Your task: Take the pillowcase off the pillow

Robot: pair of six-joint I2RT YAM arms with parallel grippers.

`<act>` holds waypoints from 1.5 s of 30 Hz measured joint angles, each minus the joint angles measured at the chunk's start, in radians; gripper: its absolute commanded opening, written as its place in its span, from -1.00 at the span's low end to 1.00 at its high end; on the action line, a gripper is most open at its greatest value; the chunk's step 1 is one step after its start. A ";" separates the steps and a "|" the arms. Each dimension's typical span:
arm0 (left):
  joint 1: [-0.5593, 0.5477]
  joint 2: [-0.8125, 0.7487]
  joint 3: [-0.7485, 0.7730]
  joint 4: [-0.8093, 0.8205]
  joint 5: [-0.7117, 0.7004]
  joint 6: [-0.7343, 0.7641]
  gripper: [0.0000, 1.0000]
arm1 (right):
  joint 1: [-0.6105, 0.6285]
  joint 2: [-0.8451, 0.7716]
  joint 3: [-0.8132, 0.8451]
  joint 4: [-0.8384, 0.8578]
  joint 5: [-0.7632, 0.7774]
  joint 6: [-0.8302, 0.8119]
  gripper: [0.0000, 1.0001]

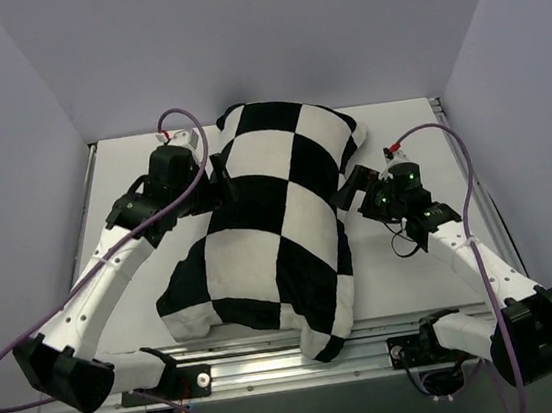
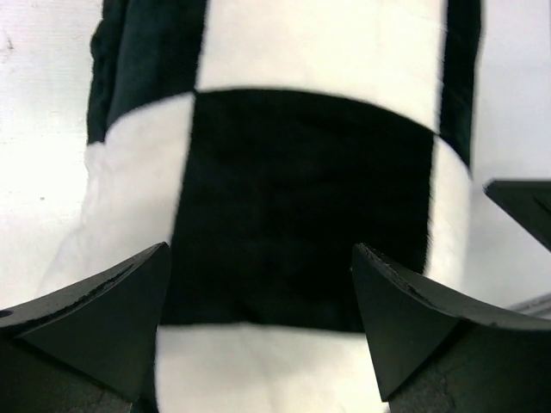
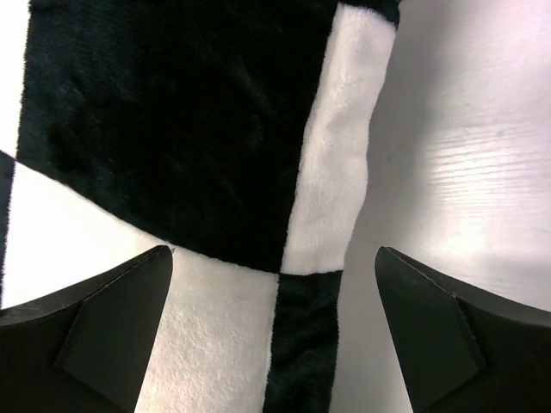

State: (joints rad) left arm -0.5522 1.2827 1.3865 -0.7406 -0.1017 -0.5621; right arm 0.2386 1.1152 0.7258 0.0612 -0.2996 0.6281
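One left gripper (image 1: 217, 181), jaws spread and empty, sits at the left edge of the single pillowcase (image 1: 277, 216) lying mid-table (image 1: 120, 165). One right gripper (image 1: 348, 196), likewise released, sits at its right edge. The top view shows the whole case, each wrist view only a few squares.

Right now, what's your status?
Both jaws open, holding nothing, one at each side of pillowcase. Case looks full, pillow not showing. Nothing in the way.

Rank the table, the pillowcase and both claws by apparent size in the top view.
1. table
2. pillowcase
3. left claw and right claw: they look alike, so unranked; both are far smaller than the pillowcase.
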 measured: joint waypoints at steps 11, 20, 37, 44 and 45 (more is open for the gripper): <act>0.155 0.235 -0.092 0.169 0.214 0.038 0.88 | 0.034 0.156 -0.055 0.342 -0.080 0.145 1.00; 0.167 0.134 -0.393 0.480 0.227 -0.032 0.88 | 0.072 0.334 -0.060 0.555 -0.162 0.175 -0.32; -0.023 0.226 -0.370 0.612 0.117 -0.125 0.88 | 0.071 0.272 0.273 0.029 -0.037 -0.075 -1.00; -0.137 0.256 -0.270 0.533 0.147 -0.141 0.89 | 0.071 0.240 0.610 -0.239 -0.023 -0.207 -1.00; -0.154 0.256 -0.267 0.534 0.162 -0.142 0.89 | 0.078 0.240 0.644 -0.255 -0.034 -0.215 -1.00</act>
State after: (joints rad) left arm -0.7063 1.5391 1.1198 -0.2066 0.0605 -0.7036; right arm 0.3168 1.3548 1.3697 -0.1940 -0.3332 0.4129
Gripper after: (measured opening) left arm 0.941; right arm 0.073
